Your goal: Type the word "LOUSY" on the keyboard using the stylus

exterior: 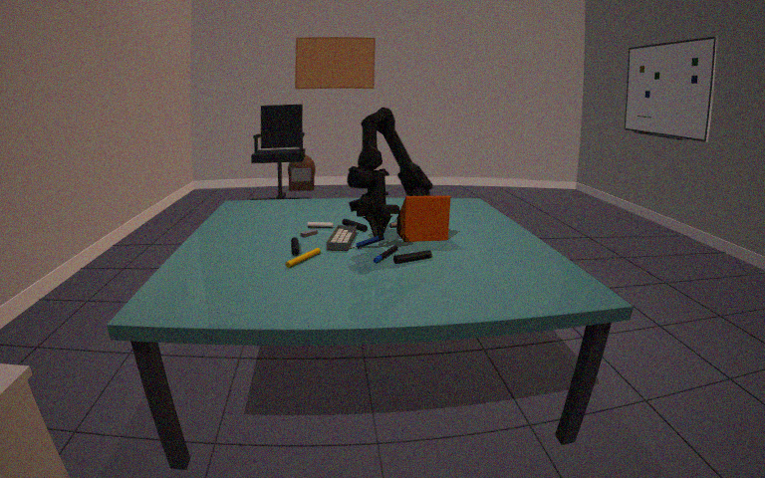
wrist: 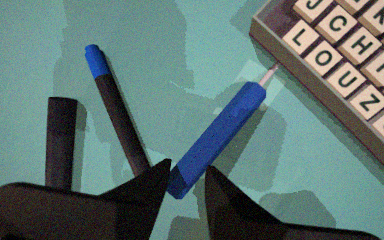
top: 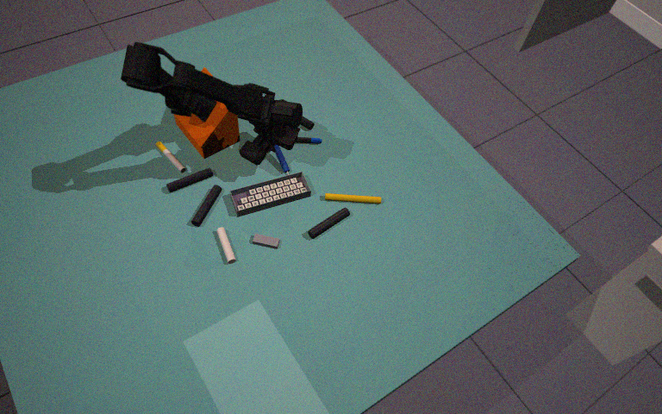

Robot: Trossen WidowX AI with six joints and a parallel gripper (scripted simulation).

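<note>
The pincer of the black arm is closed upon the rear end of the blue stylus, whose pale tip points toward the keyboard. In the wrist view the tip lies near the keyboard's outer wall, beside the row reading L, O, U, Z; whether it touches the wall cannot be told. The keyboard, a shallow dark tray of cream lettered keys, rests on the teal table. Near the stylus, and apart from its tip, lies a black pen with a blue end. A yellow rod lies beyond one short end of the keyboard, with a black rod near it. A small grey block lies between this black rod and a white rod. An orange block stands beside the arm.
</note>
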